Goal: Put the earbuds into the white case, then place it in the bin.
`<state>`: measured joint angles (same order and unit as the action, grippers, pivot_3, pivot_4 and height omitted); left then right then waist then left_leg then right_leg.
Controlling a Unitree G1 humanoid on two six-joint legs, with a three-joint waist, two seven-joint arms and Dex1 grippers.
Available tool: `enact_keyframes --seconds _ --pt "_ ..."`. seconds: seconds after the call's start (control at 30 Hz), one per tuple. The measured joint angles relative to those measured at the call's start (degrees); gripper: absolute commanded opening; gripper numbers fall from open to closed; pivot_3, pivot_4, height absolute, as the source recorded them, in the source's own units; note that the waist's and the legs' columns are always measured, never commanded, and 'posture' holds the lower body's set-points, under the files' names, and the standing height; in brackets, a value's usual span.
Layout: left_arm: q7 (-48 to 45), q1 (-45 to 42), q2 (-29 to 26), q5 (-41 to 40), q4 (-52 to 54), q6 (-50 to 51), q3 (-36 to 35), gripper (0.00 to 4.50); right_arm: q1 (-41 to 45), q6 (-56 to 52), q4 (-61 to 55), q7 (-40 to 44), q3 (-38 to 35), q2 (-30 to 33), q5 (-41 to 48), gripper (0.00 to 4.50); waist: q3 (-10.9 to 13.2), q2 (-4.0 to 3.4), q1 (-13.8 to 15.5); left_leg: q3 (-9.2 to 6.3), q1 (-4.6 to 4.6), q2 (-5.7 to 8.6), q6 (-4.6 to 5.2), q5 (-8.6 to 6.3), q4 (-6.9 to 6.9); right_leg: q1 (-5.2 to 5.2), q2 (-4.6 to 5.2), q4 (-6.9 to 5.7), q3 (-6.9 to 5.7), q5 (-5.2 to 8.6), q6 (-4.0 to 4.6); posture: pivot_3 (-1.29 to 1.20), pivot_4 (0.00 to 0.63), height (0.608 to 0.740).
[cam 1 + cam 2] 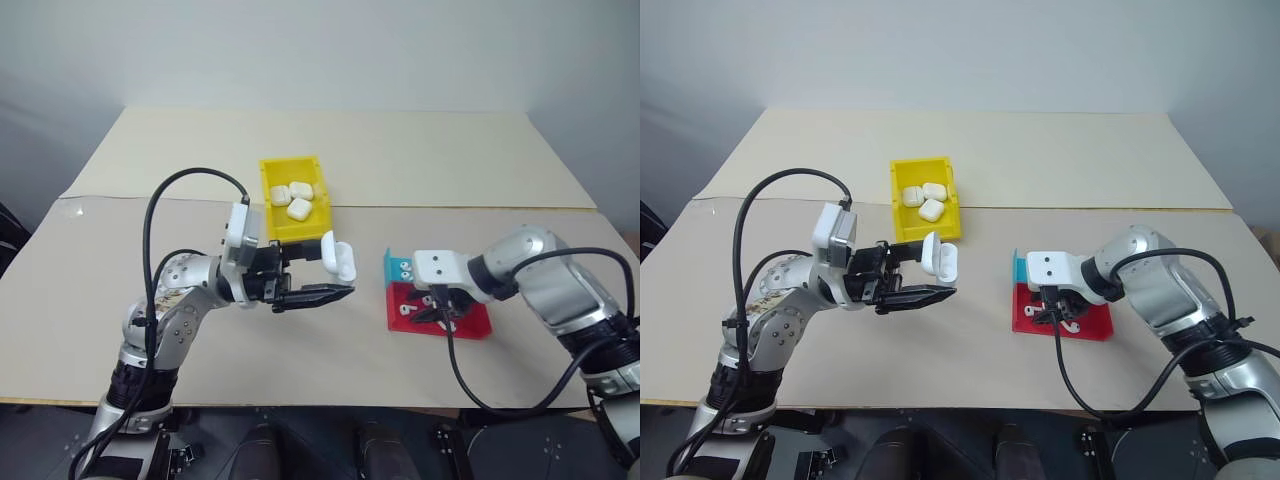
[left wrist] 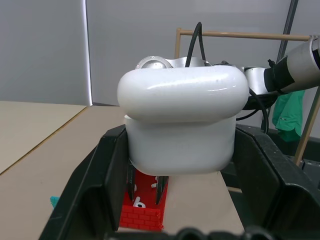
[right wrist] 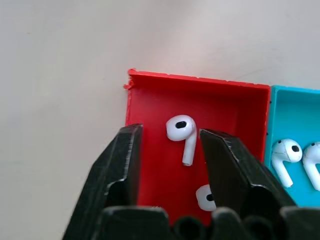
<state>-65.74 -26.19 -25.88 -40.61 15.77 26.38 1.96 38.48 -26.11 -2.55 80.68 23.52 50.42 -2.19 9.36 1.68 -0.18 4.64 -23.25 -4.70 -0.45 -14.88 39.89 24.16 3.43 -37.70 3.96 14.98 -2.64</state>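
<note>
My left gripper (image 1: 325, 272) is shut on the white case (image 1: 340, 260) and holds it above the table, in front of the yellow bin (image 1: 270, 170). In the left wrist view the case (image 2: 182, 125) sits between the two black fingers (image 2: 107, 165), its lid standing wide open. My right gripper (image 1: 437, 310) points down into a red tray (image 1: 472, 325). In the right wrist view it is open, its fingers (image 3: 125, 155) standing on either side of one white earbud (image 3: 182, 132) without touching it. A second earbud (image 3: 205, 197) lies closer to the wrist.
The yellow bin holds three white cases (image 1: 298, 208). A small blue tray (image 1: 390, 262) adjoins the red tray and holds more earbuds (image 3: 287, 150). A seam (image 1: 480, 205) between table sheets runs under the bin.
</note>
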Motion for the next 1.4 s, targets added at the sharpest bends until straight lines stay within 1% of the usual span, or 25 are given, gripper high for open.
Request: enact_keyframes --seconds 0.5,0.6,0.7,0.73,0.93,1.03,1.13,1.2,1.27,1.33,1.4 --pt "0.6 1.4 -0.9 0.0 0.3 0.0 0.0 2.8 1.9 0.9 4.5 -0.2 2.2 -1.8 -3.3 2.4 0.0 0.0 0.0 0.01 0.0 0.0 0.0 0.0 -0.01 -0.02 0.0 0.03 0.0 0.0 0.0 0.0 0.15 0.74" --pt "1.0 1.6 -1.1 0.0 0.8 0.0 -0.1 2.8 2.0 1.1 4.8 0.3 2.2 -2.0 -3.4 1.84 0.0 0.0 0.0 0.01 0.02 0.0 0.0 0.0 -0.02 -0.02 0.0 0.02 -0.01 0.0 0.0 0.0 0.15 0.74" --pt "1.2 1.7 -1.4 0.0 1.0 0.0 -0.2 2.8 2.1 1.7 4.8 0.5 2.2 -2.2 -3.4 0.83 0.0 0.0 0.0 0.01 0.02 0.0 0.0 0.0 -0.02 -0.03 0.0 0.02 -0.01 0.0 0.0 0.0 0.15 0.74" --pt "1.2 1.7 -1.4 0.0 1.0 0.0 -0.2 2.8 2.1 1.8 4.8 0.6 2.2 -2.3 -3.4 0.64 0.0 0.0 0.0 0.01 0.02 0.0 0.0 0.0 -0.02 -0.03 0.0 0.03 -0.01 0.0 0.0 0.0 0.15 0.74" --pt "0.8 1.9 -1.8 0.0 0.7 0.0 -0.2 2.8 1.6 0.9 4.2 0.4 1.8 -2.3 -3.0 0.64 0.0 0.0 0.0 0.01 0.02 0.0 0.0 0.0 -0.02 -0.03 0.0 0.02 -0.01 0.0 0.0 0.0 0.15 0.74" --pt "-1.4 1.3 -2.1 0.3 -2.2 -0.4 0.1 2.8 -0.1 -1.5 2.8 0.6 -0.1 -1.8 -0.7 0.64 0.0 0.0 0.1 0.01 0.01 0.0 0.0 0.0 -0.02 -0.01 0.0 0.02 -0.01 0.0 0.0 0.0 0.15 0.74" --pt "-4.0 0.3 -2.7 0.8 -6.4 -1.4 0.0 2.8 -2.0 -4.9 0.5 1.2 -4.2 -1.0 4.5 0.64 0.0 0.0 0.2 0.01 -0.04 0.0 0.0 0.0 -0.02 0.01 0.0 0.04 -0.02 0.0 0.0 0.0 0.15 0.74" --pt "-5.7 -0.7 -2.9 0.8 -8.0 -2.1 -0.3 2.8 -2.9 -8.4 -1.9 1.6 -10.3 -1.0 10.6 0.64 0.0 0.0 0.3 0.01 -0.04 0.0 0.01 0.0 -0.03 0.0 0.0 0.07 -0.02 0.0 0.0 0.0 0.15 0.74" --pt "-7.5 -1.2 -2.9 0.0 -8.5 -2.3 -0.8 2.8 -3.7 -11.6 -4.5 1.3 -18.5 -1.5 18.2 0.64 0.0 -0.01 0.5 0.0 -0.04 0.0 0.01 -0.01 -0.06 -0.01 0.0 0.11 -0.03 0.0 0.0 0.0 0.15 0.74" --pt "-8.1 -1.3 -2.5 -0.7 -8.5 -2.1 -0.8 2.8 -4.6 -15.1 -7.2 -0.6 -26.4 -3.9 25.7 0.64 0.0 0.0 0.6 -0.01 -0.02 -0.02 0.01 -0.01 -0.07 -0.04 -0.01 0.14 -0.04 0.0 0.0 0.0 0.15 0.74" --pt "-9.1 -1.4 -1.6 -1.6 -8.3 -1.4 -0.2 2.8 -5.6 -19.8 -10.2 -4.5 -33.4 -8.5 34.2 0.64 0.0 0.0 0.5 -0.02 -0.03 -0.02 0.01 -0.01 -0.08 -0.04 -0.01 0.12 -0.04 0.0 0.0 0.0 0.15 0.74"
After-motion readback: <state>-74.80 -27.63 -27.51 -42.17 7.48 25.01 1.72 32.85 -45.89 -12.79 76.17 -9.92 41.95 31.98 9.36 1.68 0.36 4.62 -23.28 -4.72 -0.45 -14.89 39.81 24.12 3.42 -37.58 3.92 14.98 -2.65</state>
